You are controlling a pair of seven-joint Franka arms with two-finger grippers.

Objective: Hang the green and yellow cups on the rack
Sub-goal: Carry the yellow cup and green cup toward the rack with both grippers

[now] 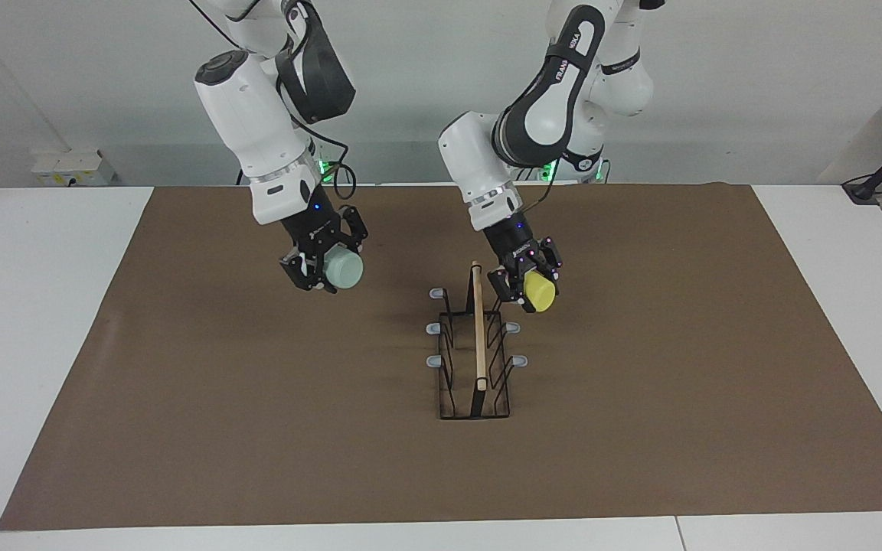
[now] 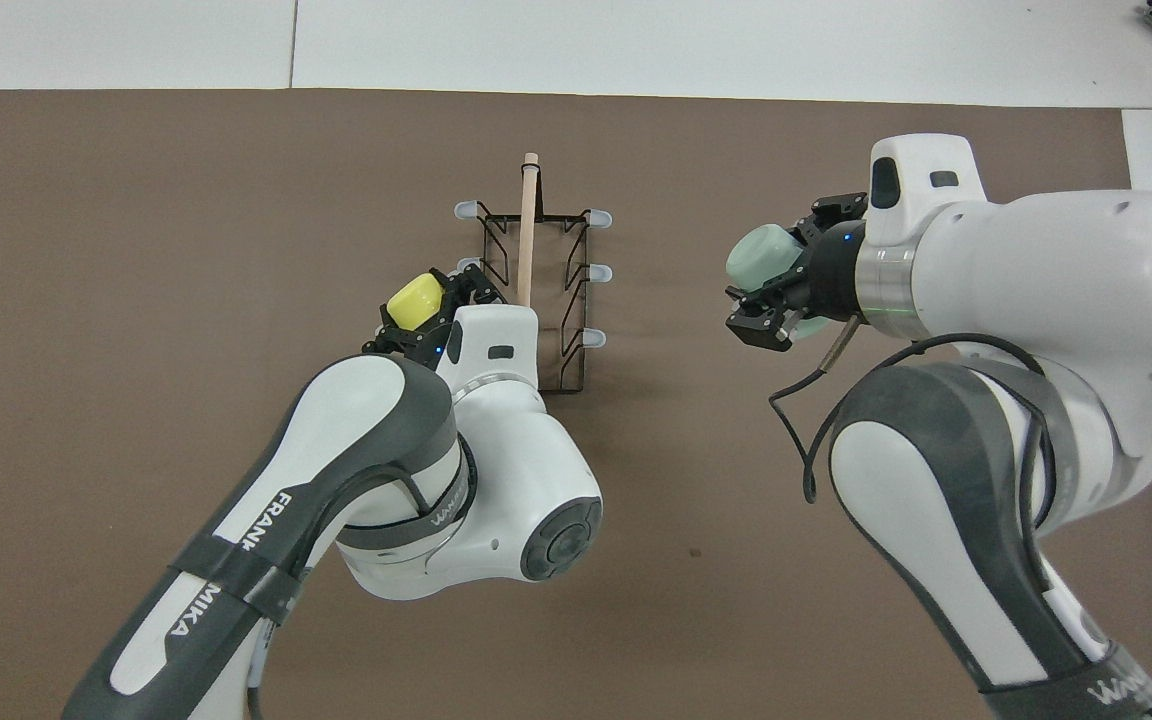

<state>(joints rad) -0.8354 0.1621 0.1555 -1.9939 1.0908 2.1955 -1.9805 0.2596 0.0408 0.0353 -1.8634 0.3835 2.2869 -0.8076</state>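
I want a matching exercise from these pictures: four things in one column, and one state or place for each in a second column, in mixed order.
Things:
1. yellow cup
2. green cup
3. rack
4. mat

States or places:
A. stands on the mat, no cup on its prongs
B. held in the air by the left gripper, beside the rack's prongs
C. covers the table under the rack
D. held in the air by the right gripper, over bare mat

Pairs: 1-B, 2-D, 3-A, 4-C
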